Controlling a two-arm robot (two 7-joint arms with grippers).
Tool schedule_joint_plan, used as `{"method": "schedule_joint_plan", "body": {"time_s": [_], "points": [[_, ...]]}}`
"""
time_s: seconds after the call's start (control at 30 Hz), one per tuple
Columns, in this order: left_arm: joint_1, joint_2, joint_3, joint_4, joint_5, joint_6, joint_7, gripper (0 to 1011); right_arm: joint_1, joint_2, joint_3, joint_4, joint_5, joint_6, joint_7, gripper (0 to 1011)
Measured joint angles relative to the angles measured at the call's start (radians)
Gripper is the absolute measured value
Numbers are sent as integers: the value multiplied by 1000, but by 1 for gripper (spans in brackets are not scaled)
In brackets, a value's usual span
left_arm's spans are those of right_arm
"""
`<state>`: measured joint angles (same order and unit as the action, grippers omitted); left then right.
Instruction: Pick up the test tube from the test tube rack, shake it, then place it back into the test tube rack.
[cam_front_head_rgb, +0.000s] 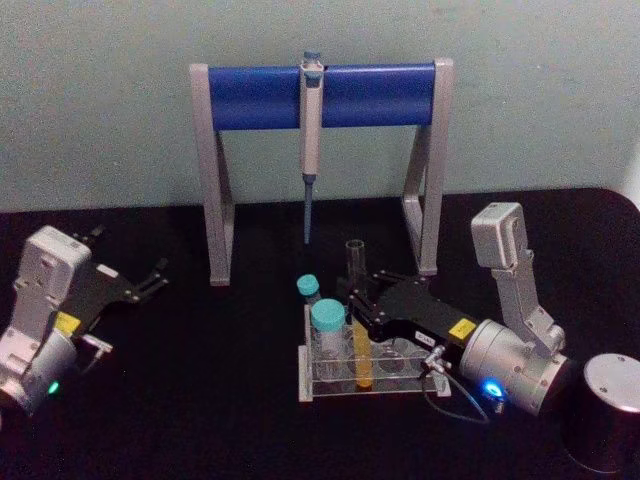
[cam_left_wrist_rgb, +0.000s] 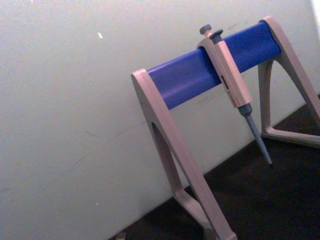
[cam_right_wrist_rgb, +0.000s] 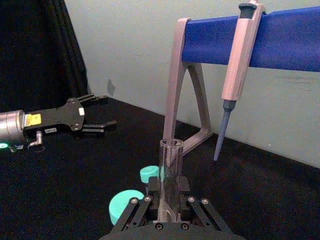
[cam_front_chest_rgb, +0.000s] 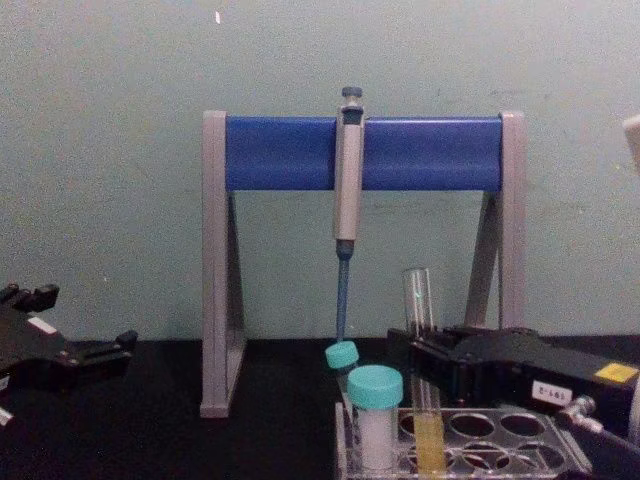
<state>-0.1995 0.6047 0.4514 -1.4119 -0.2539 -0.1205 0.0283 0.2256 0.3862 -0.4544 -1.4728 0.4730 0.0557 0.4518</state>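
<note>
the right hand (cam_front_head_rgb: 358, 303) looks closed on the tall clear glass test tube with yellow liquid (cam_front_head_rgb: 355, 262), upright in the low clear plastic test tube rack (cam_front_head_rgb: 330, 390). lift straight up, clear of the teal-capped white vials (cam_front_head_rgb: 328, 322). the left hand (cam_front_head_rgb: 152, 278) sits open, well apart.

Glass test tube (cam_front_head_rgb: 355, 262), plastic rack (cam_front_head_rgb: 335, 390) (glossy)

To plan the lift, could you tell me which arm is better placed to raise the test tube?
Right. The right gripper has its jaws around the test tube in the test tube rack; the left gripper sits open, far off to the left.
</note>
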Motion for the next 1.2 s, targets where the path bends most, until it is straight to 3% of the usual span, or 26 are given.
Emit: {"method": "schedule_joint_plan", "body": {"time_s": [0.33, 1.2], "points": [[0, 0, 0, 0, 0, 0, 0, 1001, -1, 0, 0, 1, 0, -6, 1, 230], [0, 0, 0, 0, 0, 0, 0, 1001, -64, -2, 35, -9, -13, -166, 42, 230]]}}
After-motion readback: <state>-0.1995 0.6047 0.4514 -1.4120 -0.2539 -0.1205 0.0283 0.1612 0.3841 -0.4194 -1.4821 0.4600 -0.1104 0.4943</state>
